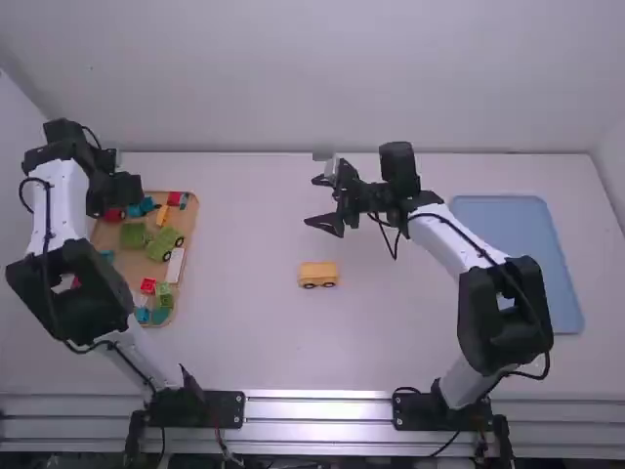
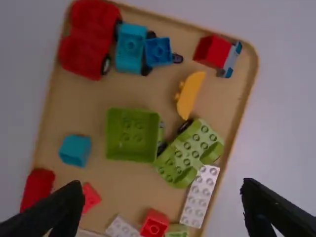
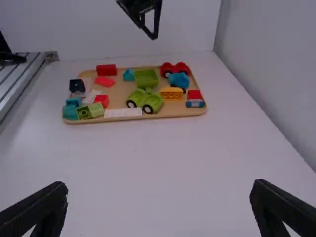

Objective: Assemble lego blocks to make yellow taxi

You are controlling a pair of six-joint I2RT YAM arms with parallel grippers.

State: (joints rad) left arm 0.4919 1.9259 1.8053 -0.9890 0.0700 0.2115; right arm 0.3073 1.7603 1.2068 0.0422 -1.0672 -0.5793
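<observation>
Text on the blocks (image 2: 187,153): none readable
Labels on the tan tray (image 2: 253,66), left: none readable
Numbers or signs on the surface (image 1: 410,342): none readable
Blue tray (image 1: 513,244), right: no readable print

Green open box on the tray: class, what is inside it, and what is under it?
Inside the green box are studs on its floor. It sits on the tray; the patch directly beneath is hidden.

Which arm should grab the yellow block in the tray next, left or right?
Probably the left. Its tool hovers open above the tray, where the curved yellow block lies. The right tool is farther off, nearer the yellow car.
</observation>
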